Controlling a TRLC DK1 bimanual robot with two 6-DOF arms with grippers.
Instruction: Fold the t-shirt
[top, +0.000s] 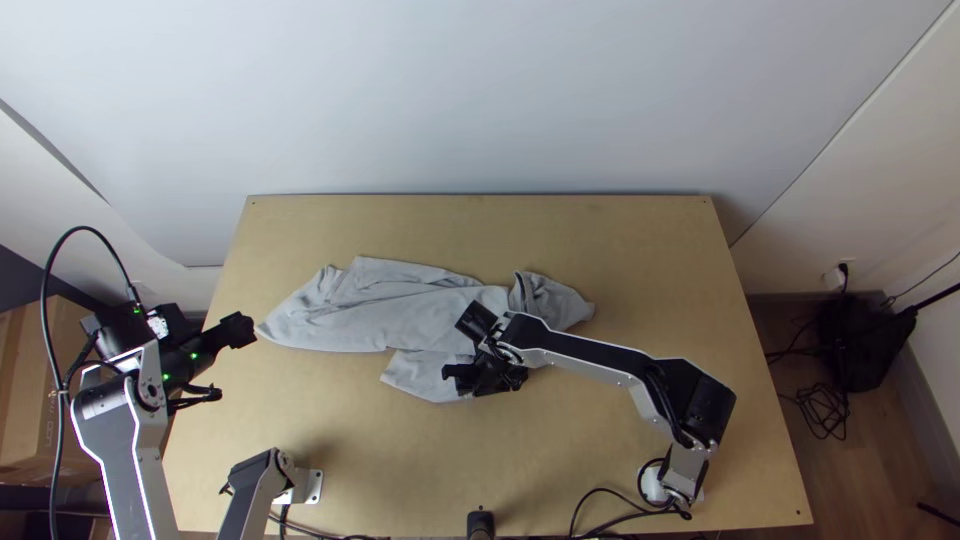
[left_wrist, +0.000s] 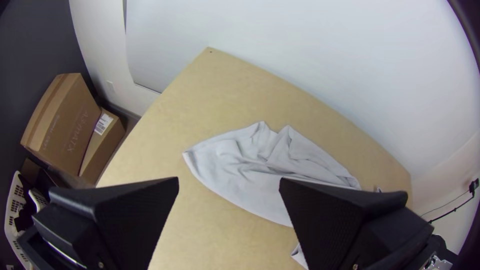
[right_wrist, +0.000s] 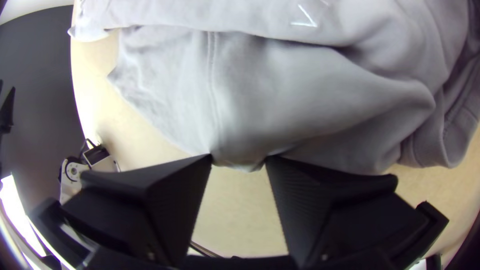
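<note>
Left claw (top: 222, 363) gapes wide by the table (top: 300, 225) edge; right claw (top: 484, 384) stands parted at the t-shirt (top: 400, 320) edge.

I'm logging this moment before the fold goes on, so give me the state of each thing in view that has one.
T-shirt: wrinkled, partly folded over, bunched at its right end in the top view.
Left end effector: open, no cloth held.
Right end effector: parted, cloth between its tips; grip unclear.
Black plug: in the wall outlet.
</note>
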